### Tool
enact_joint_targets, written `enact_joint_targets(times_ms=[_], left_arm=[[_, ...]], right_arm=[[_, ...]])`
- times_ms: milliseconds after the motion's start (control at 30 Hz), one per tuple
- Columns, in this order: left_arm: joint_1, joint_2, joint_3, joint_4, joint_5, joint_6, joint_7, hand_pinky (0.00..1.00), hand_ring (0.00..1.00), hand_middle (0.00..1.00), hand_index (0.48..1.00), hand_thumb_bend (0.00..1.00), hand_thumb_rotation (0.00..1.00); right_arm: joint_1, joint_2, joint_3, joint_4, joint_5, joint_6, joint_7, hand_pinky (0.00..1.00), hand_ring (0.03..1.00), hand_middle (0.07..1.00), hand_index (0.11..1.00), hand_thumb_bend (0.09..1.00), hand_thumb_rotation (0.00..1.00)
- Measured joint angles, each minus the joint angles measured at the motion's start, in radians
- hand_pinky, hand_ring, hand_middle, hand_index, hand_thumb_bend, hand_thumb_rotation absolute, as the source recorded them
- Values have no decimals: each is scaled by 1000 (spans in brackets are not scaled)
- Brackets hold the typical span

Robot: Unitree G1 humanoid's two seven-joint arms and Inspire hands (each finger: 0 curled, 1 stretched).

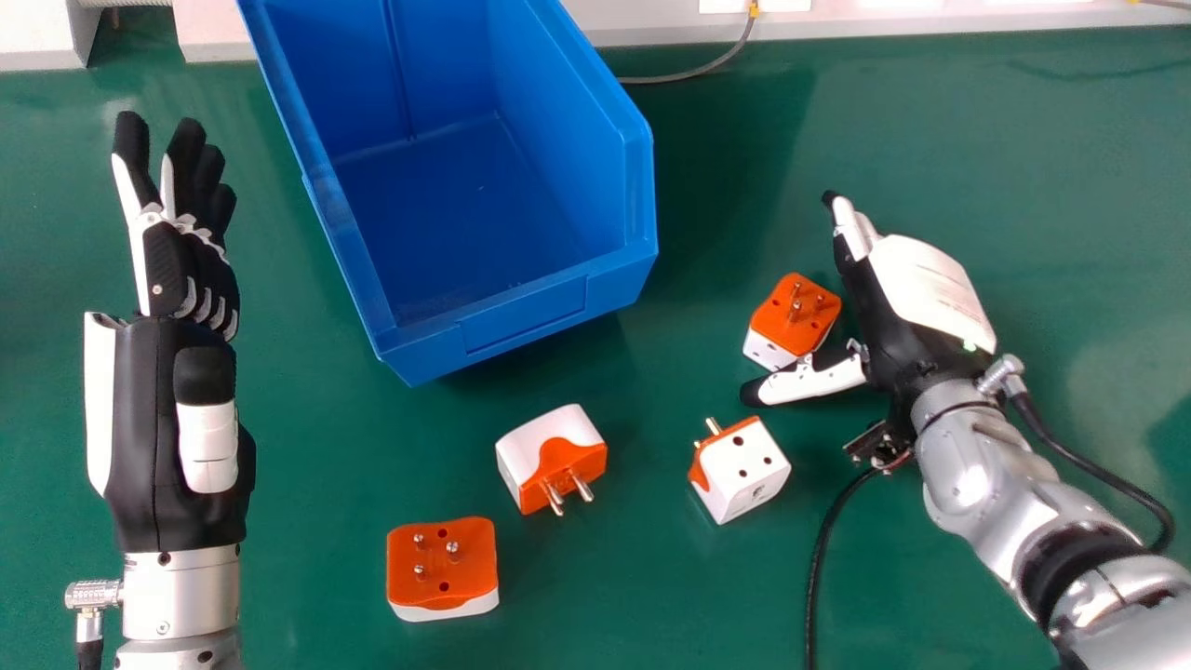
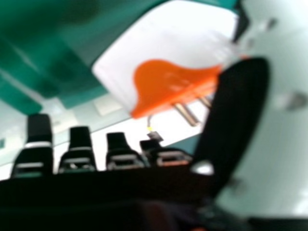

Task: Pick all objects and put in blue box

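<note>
Picking is judged in hand: one adapter (image 1: 791, 321) is flanked by the unclenched right hand (image 1: 930, 288); next, careful closing is needed.

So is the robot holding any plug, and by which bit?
Nothing is held: the right hand is open, with a plug between thumb and fingers, and the left hand is open too.

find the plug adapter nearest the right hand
In the head view, the plug adapter sits right of the blue box, pins up, between thumb and fingers of the right hand.
</note>
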Motion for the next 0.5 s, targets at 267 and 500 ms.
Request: enact_joint_targets(times_ms=[267,500], left_arm=[[0,0,0,0,-13,-2,-7,1000,1000,1000,1000,998,1000],[0,-1,0,0,-13,-2,-7,1000,1000,1000,1000,996,1000]], right_arm=[[-18,10,50,0,-1,30,0,762,922,993,1000,1000,290],[-34,15,97,0,-8,61,-3,717,918,984,1000,1000,281]])
